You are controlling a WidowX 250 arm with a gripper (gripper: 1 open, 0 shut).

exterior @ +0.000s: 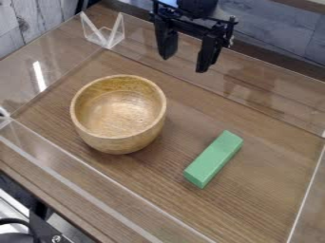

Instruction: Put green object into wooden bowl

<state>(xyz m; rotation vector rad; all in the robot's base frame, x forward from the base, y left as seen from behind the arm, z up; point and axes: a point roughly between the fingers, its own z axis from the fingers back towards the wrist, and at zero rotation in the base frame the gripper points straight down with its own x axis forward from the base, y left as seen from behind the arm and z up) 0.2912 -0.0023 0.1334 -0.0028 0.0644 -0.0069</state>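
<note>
Below my gripper [185, 55], which hangs pointing down at the far side of the workspace, lies a brown wood-grain table [191, 114] enclosed by low clear plastic walls [305, 204]. I read the two dark fingers as spread well apart, with nothing between them and nothing touching them; they stand clear above the surface. Nearer the camera than the gripper and off to its left in the view sits the wooden bowl [118, 115], upright on the table, round, light tan, thick-walled, its hollow showing only bare grain. Nearer the camera again and slightly to the right of the gripper lies the green object [214, 158], a bright green bar resting flat on the table, its long axis running diagonally from near-left to far-right. It sits beside the bowl, apart from it, with bare table between the two. I see a clear folded plastic piece [103, 31] standing to the left of the gripper near the far wall.
</note>
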